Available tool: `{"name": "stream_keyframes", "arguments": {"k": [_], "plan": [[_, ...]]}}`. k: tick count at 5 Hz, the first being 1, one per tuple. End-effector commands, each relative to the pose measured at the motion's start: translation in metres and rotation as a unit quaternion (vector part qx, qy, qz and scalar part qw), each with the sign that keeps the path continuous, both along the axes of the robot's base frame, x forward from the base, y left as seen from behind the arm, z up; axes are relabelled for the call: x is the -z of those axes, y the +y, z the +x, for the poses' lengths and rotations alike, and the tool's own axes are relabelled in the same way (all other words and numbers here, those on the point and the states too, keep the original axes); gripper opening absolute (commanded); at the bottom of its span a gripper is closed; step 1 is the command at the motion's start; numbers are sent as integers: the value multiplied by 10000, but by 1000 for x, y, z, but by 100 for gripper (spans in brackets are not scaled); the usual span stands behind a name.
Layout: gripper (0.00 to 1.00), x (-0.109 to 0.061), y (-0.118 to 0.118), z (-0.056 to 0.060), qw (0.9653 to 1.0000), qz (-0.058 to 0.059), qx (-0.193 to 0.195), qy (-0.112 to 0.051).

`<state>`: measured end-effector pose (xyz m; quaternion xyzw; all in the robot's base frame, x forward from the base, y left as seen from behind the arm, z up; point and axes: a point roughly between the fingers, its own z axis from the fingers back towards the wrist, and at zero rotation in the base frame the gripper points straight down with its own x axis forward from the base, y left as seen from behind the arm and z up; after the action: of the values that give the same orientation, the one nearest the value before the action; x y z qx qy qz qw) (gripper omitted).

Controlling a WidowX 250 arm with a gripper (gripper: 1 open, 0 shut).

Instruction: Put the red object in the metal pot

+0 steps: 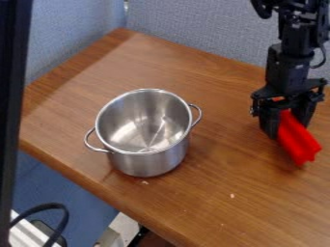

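Red block (298, 140) sits between the hand's (287, 118) closed fingers.

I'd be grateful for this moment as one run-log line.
black gripper: shut on red rectangular block | shiny round steel pot: upright, block outside

The robot arm (294, 60) is black to dark grey. Its visible section is narrow and segmented, with stepped, angular housings. A thin dark cable (323, 53) forms a loop at the right side of the section. The lower end widens into a bracket-like assembly with irregular edges. Finer surface detail is too small to resolve.
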<state>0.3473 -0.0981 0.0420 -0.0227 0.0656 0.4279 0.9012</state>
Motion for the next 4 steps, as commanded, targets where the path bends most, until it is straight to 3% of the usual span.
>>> {"name": "stream_keyframes", "arguments": {"k": [1,4], "plan": [[0,-25,-1,5,9989,-146,-256,-376],[0,-16,12,9,9988,-154,-112,-454]]}}
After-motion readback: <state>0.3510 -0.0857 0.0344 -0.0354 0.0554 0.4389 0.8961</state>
